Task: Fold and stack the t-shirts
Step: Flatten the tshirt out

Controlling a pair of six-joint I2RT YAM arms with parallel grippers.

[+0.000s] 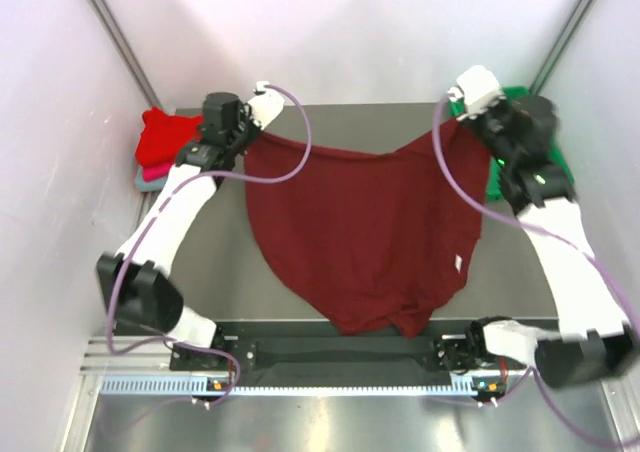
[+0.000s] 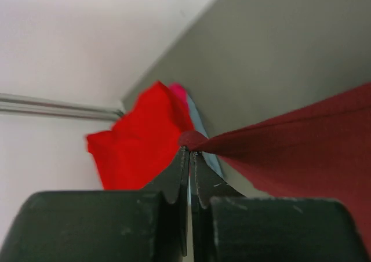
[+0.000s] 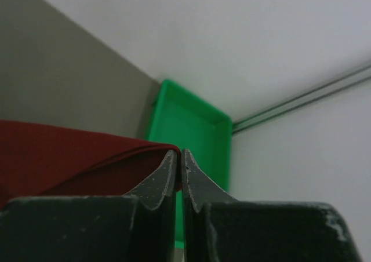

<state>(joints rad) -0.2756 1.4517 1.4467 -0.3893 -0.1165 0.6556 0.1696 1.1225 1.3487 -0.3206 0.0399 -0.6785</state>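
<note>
Top external view, supplemented by both wrist views. The dark maroon t-shirt [image 1: 365, 232] was held by two corners of its far edge, one in each gripper, and was spread across the middle of the grey table [image 1: 210, 262]. The left gripper [image 2: 189, 152] was closed tight on a pinched knot of maroon cloth, with no gap seen between its fingers. The right gripper [image 3: 178, 155] was likewise closed on a thin folded edge of the same shirt.

The hold at two well-separated points was judged to pull the cloth wide and flat, so that it could be laid out for folding. Between the grippers the far edge sagged in a shallow curve. From there the cloth narrowed toward the near edge of the table, where it was bunched in soft folds. A small white tag [image 1: 458, 262] was seen near its right border. The far part was lifted off the table.

The finished pile was set apart at the far left corner: a bright red shirt [image 1: 165, 137] laid over a pink shirt [image 2: 179, 91] and a grey-blue shirt [image 2: 200, 126]. A green plastic tray [image 1: 517, 96] was placed at the far right corner, beyond the right gripper.
</note>
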